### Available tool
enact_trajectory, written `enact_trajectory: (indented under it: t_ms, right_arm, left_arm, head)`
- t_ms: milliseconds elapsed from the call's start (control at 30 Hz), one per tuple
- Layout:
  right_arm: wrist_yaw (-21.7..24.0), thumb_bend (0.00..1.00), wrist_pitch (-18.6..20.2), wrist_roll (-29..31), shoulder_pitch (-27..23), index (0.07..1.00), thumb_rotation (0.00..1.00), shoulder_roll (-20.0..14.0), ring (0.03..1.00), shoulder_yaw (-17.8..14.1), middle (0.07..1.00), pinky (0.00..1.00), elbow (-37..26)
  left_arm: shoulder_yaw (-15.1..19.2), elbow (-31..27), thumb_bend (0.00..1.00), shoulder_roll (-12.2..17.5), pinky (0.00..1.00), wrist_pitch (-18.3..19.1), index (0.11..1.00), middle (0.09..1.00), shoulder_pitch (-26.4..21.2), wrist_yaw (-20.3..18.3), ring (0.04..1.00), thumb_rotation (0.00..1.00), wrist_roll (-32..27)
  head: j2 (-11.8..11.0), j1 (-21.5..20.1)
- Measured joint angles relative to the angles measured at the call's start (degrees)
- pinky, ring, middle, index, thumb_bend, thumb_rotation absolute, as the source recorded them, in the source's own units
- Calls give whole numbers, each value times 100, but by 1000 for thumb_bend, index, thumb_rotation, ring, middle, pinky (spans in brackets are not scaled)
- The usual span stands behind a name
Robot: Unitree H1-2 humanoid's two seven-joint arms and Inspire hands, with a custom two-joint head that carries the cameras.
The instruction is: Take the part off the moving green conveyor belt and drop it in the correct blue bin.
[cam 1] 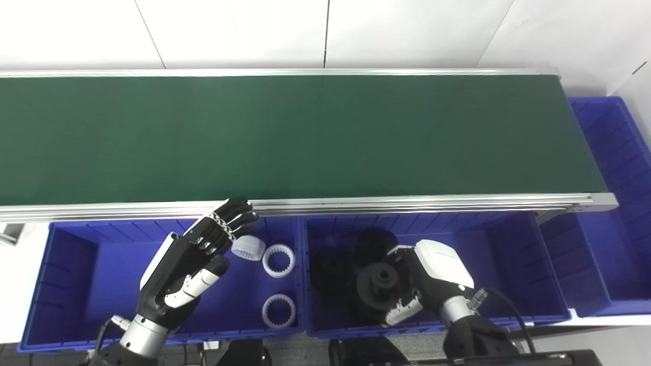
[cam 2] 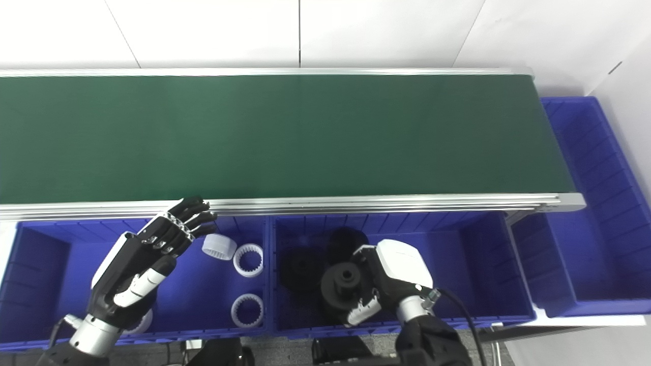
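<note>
Right, the belt (cam 1: 285,137) runs wide and flat across the view, a matte dark green sheet framed in ribbed silver aluminium rail (cam 1: 407,203), and its surface carries nothing at the moment. Down below, the left bin (cam 1: 66,274) is moulded blue plastic with ribbed walls, and white parts lie on its floor: a fluted white cap (cam 1: 248,248) tipped on its side, touching a white ring (cam 1: 278,260) with teeth round its inner edge, and a second toothed ring (cam 1: 278,310) nearer the front wall. Over that bin hangs the left hand (cam 1: 190,259), black fingers (cam 1: 236,216) with metal links stretched out side by side, holding nothing, fingertips just at the rail's lower edge. Over to the middle bin (cam 1: 508,264), same blue ribbed plastic, and it holds black parts: dark round discs (cam 1: 374,243) lying on the floor, hard to separate against each other. The right hand (cam 1: 414,287), glossy white shell on its back, is curled around the part (cam 1: 379,287), a matte black wheel with a raised hub and a centre hole, fingers clamped on its rim, hanging inside the middle bin above the other black pieces. Far right, a third blue bin (cam 1: 615,203) sits at the belt's end, its ribbed wall showing.
</note>
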Motion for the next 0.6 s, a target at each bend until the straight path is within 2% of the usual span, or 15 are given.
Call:
enact_trajectory:
  t_ms: [33,100,200,267,300,400,433,533,600]
  right_arm:
    - [-61,624,-1,-7,-8,891,353,12,791,2,866,658,41]
    - [-115,627,-2,-51,-6,909,403,0,831,21,897,699,72]
    - [-224,649,-20,-66,12,920,415,-16,879,66,931,743,70]
    - [-308,673,-70,63,52,936,376,-13,928,61,967,799,50]
    - [-397,678,-118,186,96,939,367,-10,938,52,975,811,17]
    - [-689,708,-262,575,271,966,357,4,973,3,998,860,-81]
    - [-839,713,-371,747,358,971,354,8,975,-17,999,866,-136]
    - [-1338,728,-774,1268,692,970,325,76,962,-37,985,857,-391]
    - [-1614,733,-1026,1509,900,976,352,138,942,22,972,828,-500]
  left_arm:
    - [1,0,276,-1,820,1,866,882,0,12,853,520,2]
    - [1,1,281,1,819,5,865,880,1,27,850,517,6]
    - [3,1,297,1,823,70,869,883,0,77,852,535,12]
    - [2,1,350,3,819,85,879,890,-1,103,859,648,132]
    - [5,1,362,4,818,78,882,892,-3,106,860,674,209]
    - [16,15,479,4,807,-31,896,900,-1,188,864,947,533]
    - [26,22,498,1,806,-90,899,903,-1,229,867,973,656]
    - [35,103,520,2,796,-316,913,908,-13,313,872,997,971]
    - [25,162,548,5,805,-357,922,918,-32,334,884,930,1101]
  head:
    - [0,0]
    - [9,18]
    - [9,26]
    - [-9,52]
    - [-9,53]
    - [-61,105]
    - [-62,105]
    - [-97,141]
    - [-175,193]
